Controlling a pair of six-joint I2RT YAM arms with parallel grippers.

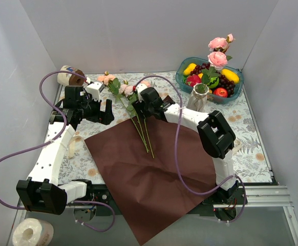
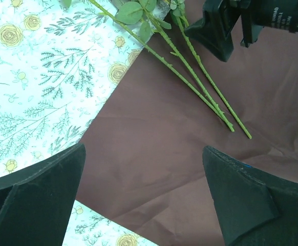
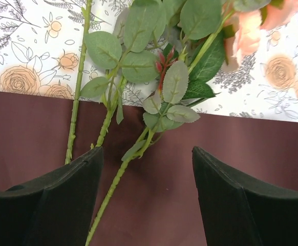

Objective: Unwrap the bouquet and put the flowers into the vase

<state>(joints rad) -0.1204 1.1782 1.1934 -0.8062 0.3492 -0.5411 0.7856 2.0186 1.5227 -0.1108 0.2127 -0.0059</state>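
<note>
Long green-stemmed pink roses (image 3: pixel 139 61) are lying across the flat dark red paper sheet's (image 1: pixel 149 174) far edge; the right gripper (image 3: pixel 146 154) is hovering spread astride their stems, the left gripper (image 2: pixel 144 148) gaping wide nearby.

Top view: right tool (image 1: pixel 137 108) covers part of the flowers (image 1: pixel 141 130). Vase (image 1: pixel 198 96) foot partly behind right arm (image 1: pixel 215 133). Paper roll (image 1: pixel 32 233) clipped by bottom edge.
Right wrist: rose blooms (image 3: pixel 256 23) blurred, cut at top edge.
Left wrist: stems (image 2: pixel 190 77) run off top edge, their upper ends out of frame.
</note>
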